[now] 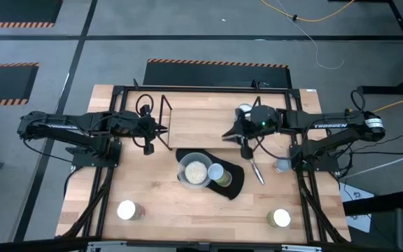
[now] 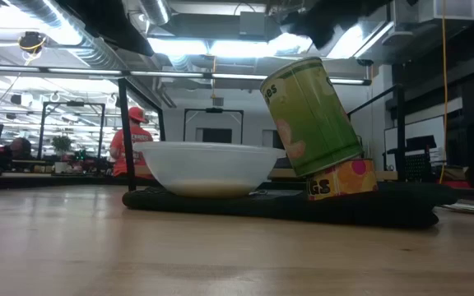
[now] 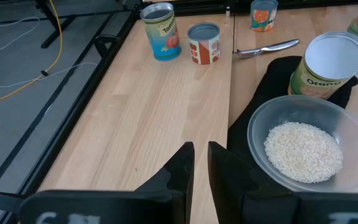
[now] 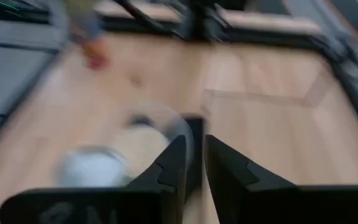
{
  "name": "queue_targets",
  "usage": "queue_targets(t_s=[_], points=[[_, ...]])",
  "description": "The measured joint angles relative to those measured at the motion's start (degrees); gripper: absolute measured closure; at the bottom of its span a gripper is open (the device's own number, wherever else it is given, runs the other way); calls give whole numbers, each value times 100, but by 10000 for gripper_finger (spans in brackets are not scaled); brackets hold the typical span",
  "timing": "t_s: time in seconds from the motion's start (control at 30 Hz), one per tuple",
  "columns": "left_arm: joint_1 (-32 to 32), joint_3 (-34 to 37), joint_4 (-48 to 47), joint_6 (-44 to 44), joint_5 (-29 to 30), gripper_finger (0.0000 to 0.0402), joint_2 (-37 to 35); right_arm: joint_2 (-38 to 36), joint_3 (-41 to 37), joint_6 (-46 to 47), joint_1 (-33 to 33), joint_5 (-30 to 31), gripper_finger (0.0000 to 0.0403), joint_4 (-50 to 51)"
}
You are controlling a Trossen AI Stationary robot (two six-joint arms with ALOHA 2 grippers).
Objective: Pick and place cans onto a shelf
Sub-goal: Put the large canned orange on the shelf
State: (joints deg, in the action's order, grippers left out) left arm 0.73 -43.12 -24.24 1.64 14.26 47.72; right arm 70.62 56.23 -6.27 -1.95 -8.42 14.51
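Cans sit scattered about the tabletop (image 1: pixel 187 119), none of them in either arm's hold. One green-labelled can (image 2: pixel 311 115) leans tilted on top of a lower orange and yellow can (image 2: pixel 341 178) on the black mat (image 2: pixel 385 210). It is just beside the clear bowl (image 1: pixel 194 171) of pale grains, which also rests on the mat.

Seen from above, two more cans stand near the front edge, one toward the left corner (image 1: pixel 128 210) and one toward the right corner (image 1: pixel 280 218). Another can (image 1: pixel 282 166) stands by the right arm's base, and one (image 1: pixel 243 110) shows at the back next to the right wrist. A slim metal tool (image 1: pixel 256 170) lies on the wood beside the mat.

The shelf (image 1: pixel 165 115), a wooden board between frames of thin black rods, stands across the back middle of the tabletop, with cans at its right end.

The left claw (image 3: pixel 201 165) hangs just beside the shelf, facing across the tabletop toward the bowl. Its fingers are clenched almost together, with only a thin gap and nothing in it. The right claw (image 4: pixel 194 162) hangs over the back right part of the tabletop, behind the mat. It too is clenched to a narrow slit and is empty.

Beyond the tabletop, a person in an orange top (image 2: pixel 130 148) stands far back in the room.
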Motion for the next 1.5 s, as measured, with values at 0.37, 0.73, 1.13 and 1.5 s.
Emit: queue_targets(t_s=[0.37,0.73,1.13,1.5], points=[[-1,0,-18,-10,-46,361,0,647,0,-173,789,-823,340,-940],[0,0,-10,-13,-46,361,0,792,-1,598,899,-821,285,-1011],[0,-1,-7,-23,-44,361,0,792,0,-45,948,-1224,168,-720],[-1,-1,-7,-23,-44,361,0,1247,0,-619,972,-1231,167,-381]])
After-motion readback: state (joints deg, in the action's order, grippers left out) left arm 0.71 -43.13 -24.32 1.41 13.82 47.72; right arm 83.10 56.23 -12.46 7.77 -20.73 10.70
